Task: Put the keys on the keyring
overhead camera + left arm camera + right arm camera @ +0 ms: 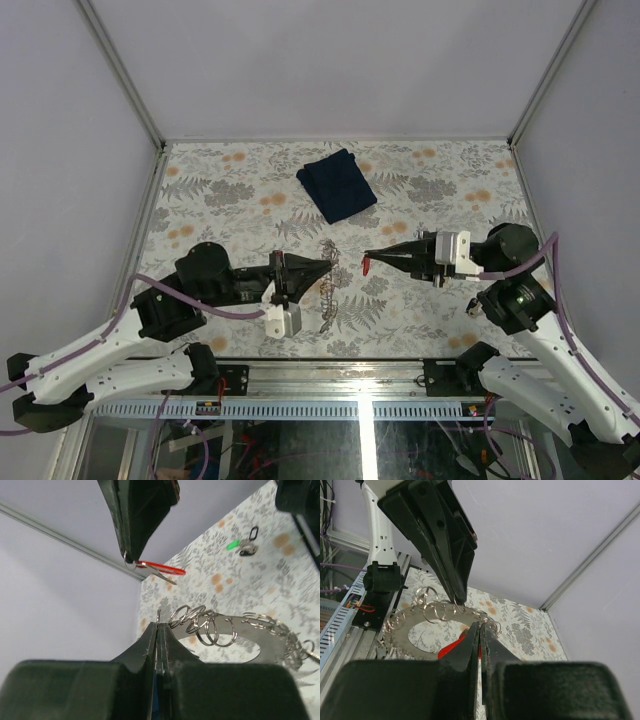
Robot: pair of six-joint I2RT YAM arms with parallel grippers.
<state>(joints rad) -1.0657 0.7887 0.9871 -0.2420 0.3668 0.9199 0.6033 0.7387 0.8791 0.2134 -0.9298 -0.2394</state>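
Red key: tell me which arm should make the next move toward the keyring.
Right. The right gripper is shut on the red key, its tip facing the keyring across a gap. The left gripper is shut on the keyring, so it should only steady it.

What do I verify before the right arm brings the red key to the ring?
1. Left gripper shut on the keyring: ok.
2. Right gripper shut on the red key: ok.
3. Gap between red key and keyring, no contact yet, per the top view: ok.
4. Key's hole lined up with the keyring's open end: cannot tell.
5. Green key out of the path, lying on the table: ok.
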